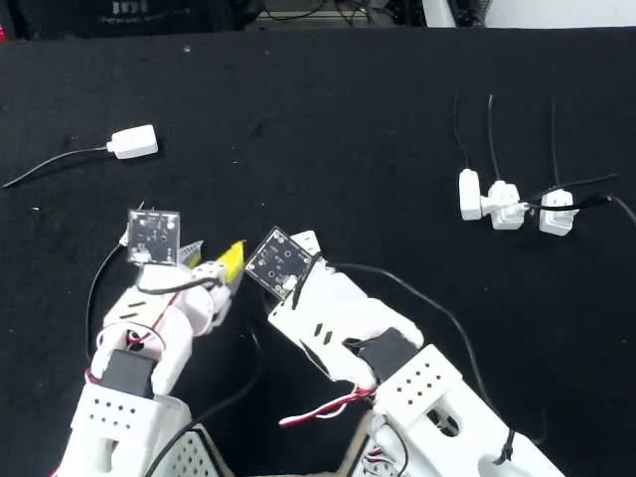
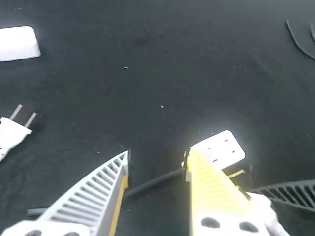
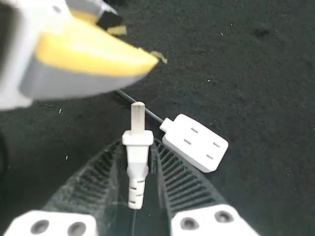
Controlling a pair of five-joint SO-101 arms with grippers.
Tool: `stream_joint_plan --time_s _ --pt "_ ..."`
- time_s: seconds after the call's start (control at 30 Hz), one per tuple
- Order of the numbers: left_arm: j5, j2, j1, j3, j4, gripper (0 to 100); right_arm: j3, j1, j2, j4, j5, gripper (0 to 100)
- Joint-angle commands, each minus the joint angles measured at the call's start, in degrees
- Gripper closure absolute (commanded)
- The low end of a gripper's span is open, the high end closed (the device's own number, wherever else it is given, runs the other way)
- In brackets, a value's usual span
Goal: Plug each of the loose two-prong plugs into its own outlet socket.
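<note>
Right claw [image 3: 138,147]: closed on a white two-prong plug [image 3: 135,164], prongs pointing away from the wrist, near the outlet socket [image 3: 196,143] that lies flat on the black bench [image 1: 328,119]. Left claw [image 2: 157,157]: wide, holding nothing, with a black cable [image 2: 152,183] crossing between its fingers, just beside that socket. A second plug [image 2: 12,133] lies loose nearby. High view: a corded white block [image 1: 134,142] at 10 o'clock and clustered white connectors [image 1: 507,204] at 3 o'clock.

Black tablecloth [image 1: 328,109]; perhaps cables [image 1: 298,12] behind.
</note>
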State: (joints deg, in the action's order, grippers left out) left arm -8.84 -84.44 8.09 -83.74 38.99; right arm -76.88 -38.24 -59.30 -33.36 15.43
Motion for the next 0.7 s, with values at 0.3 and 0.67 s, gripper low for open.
stream_joint_plan --time_s 0.3,0.67 --pt "3.3 -0.8 5.8 5.1 1.1 81 0.9 -3.8 -1.6 -0.1 0.7 98.8" --pt "5.9 -0.3 6.2 -1.1 -4.0 81 0.6 1.6 -12.1 -3.9 0.3 98.8"
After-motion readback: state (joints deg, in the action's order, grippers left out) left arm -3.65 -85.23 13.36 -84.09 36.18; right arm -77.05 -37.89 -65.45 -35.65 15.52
